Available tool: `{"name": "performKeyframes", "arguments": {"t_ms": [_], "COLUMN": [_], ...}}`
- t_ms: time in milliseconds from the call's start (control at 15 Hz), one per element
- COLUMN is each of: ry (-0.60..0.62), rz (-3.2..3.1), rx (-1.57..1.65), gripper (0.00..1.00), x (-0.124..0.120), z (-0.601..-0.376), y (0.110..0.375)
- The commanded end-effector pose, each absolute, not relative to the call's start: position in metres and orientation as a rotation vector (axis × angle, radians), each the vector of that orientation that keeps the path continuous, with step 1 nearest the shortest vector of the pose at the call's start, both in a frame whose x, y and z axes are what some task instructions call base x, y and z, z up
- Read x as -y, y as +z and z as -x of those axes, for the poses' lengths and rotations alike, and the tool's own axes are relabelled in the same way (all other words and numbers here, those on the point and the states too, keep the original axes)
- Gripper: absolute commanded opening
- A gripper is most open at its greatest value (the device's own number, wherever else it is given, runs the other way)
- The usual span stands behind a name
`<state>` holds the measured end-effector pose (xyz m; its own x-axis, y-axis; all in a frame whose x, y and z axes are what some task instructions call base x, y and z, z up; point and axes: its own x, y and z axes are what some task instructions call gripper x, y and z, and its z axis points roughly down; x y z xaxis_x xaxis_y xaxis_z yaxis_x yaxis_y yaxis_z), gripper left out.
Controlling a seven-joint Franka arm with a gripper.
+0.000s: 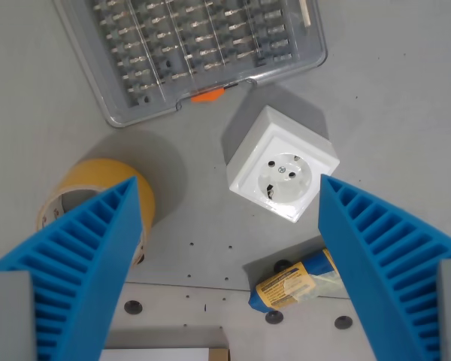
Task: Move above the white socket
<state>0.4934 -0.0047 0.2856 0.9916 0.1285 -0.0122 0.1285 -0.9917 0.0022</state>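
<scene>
Hovering over the grey tabletop [406,98], the end effector [229,226] has its two blue ribbed fingers [98,248] spread wide apart with nothing between them. The white socket [283,164] sits on the tabletop a little above and toward the wrist view's right of the midpoint between the fingertips, turned at an angle, its round outlet face up. A clear plastic bit case [188,53] with an orange latch lies just beyond it at the top of the view, a roll of yellow tape [79,197] sits partly behind the finger on the wrist view's left, and a blue and yellow tube [297,282] lies near the lower edge. The approach step looks nearly finished: the arm seems to need only a small shift forward and toward the wrist view's right to centre the socket between the fingers, keeping height
</scene>
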Motion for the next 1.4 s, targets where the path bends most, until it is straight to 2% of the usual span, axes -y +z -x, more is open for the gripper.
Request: {"name": "performKeyframes", "arguments": {"t_ms": [67,733,1400], "ry": [-0.014,-0.01,0.073], "rz": [-3.132,-3.135,-3.131], "rx": [-0.202,-0.12,0.07], "gripper": [1.0,1.0,1.0], "x": [0.005,0.006,0.014], "z": [-0.493,-0.492,-0.484], "y": [0.287,0.283,0.265]}}
